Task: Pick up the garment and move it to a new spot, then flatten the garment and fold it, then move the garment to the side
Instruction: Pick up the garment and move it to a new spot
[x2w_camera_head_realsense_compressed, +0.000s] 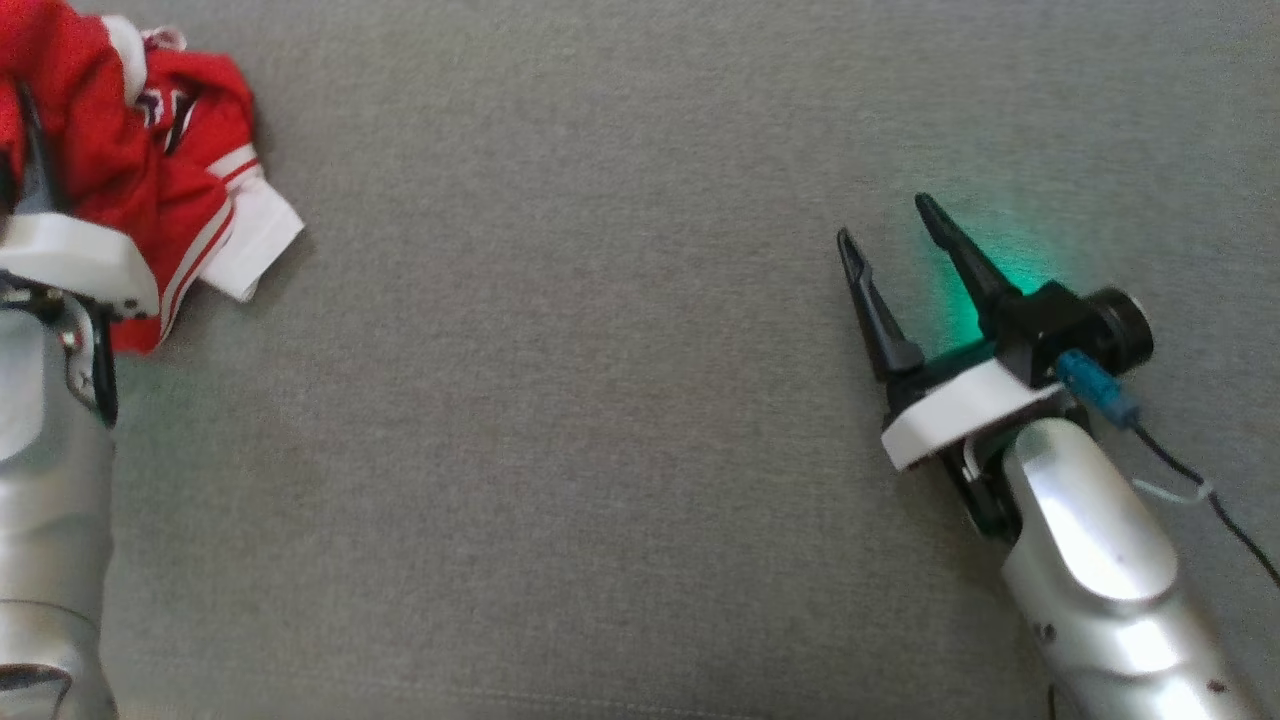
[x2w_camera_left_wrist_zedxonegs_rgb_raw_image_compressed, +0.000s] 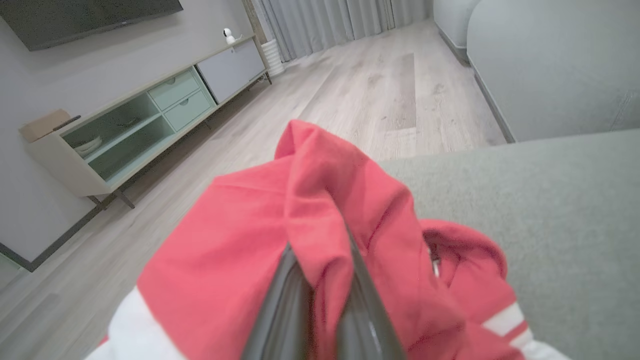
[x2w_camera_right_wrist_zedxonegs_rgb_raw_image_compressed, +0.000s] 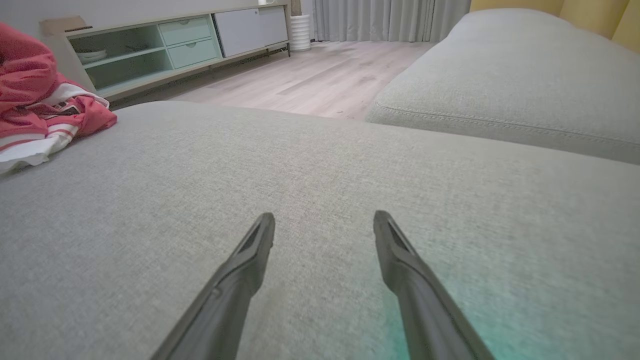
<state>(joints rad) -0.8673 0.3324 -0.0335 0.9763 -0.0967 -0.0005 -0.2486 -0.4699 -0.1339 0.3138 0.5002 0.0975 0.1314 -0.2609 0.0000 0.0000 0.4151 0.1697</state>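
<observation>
Head view: one red-and-white garment (x2w_camera_head_realsense_compressed: 110, 150) lies bunched at the grey sofa cushion's (x2w_camera_head_realsense_compressed: 560, 400) far left. Two tools: the left tool (x2w_camera_left_wrist_zedxonegs_rgb_raw_image_compressed: 320, 280) pinches a garment fold; the right tool (x2w_camera_head_realsense_compressed: 885, 220) stands wide apart, empty.

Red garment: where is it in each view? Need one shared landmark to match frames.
Head view: garment bunched in the top left corner.
Left wrist view: garment lower centre, pinched in the left gripper.
Right wrist view: garment far left edge, upper half.
Shared landmark: the grey cushion under it.
</observation>
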